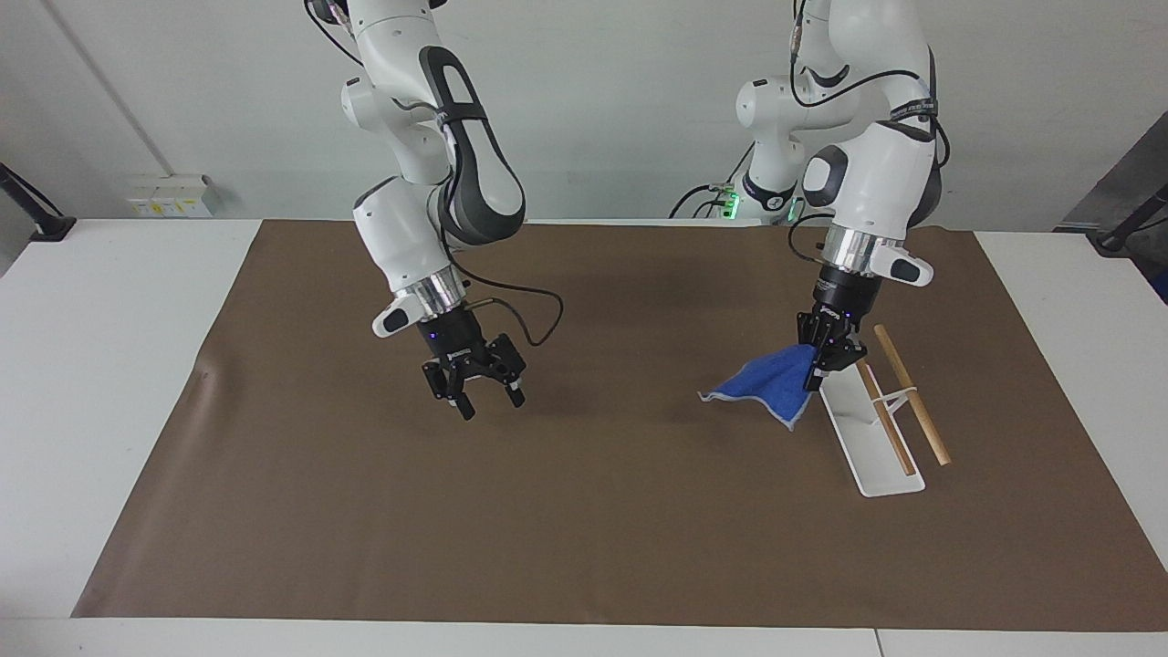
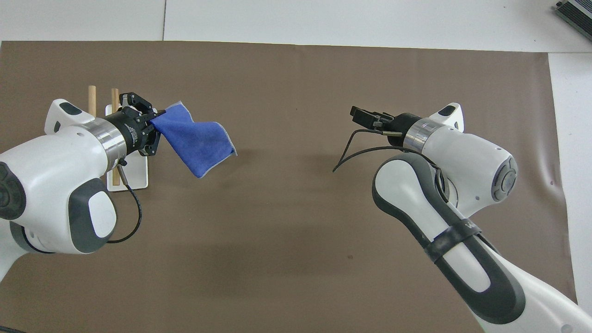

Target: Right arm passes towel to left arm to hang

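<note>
My left gripper (image 1: 814, 372) is shut on one edge of the blue towel (image 1: 765, 387) and holds it in the air over the brown mat. It is beside the white tray (image 1: 871, 470) with two wooden rods (image 1: 912, 401). The towel fans out from the gripper toward the middle of the table. In the overhead view the left gripper (image 2: 156, 126) holds the towel (image 2: 199, 141) next to the tray (image 2: 136, 178). My right gripper (image 1: 488, 401) is open and empty and points down over the mat, well apart from the towel. It also shows in the overhead view (image 2: 360, 113).
The brown mat (image 1: 584, 529) covers most of the white table (image 1: 109, 365). The tray and rods stand toward the left arm's end. A loose black cable (image 1: 534, 315) loops off the right arm's wrist.
</note>
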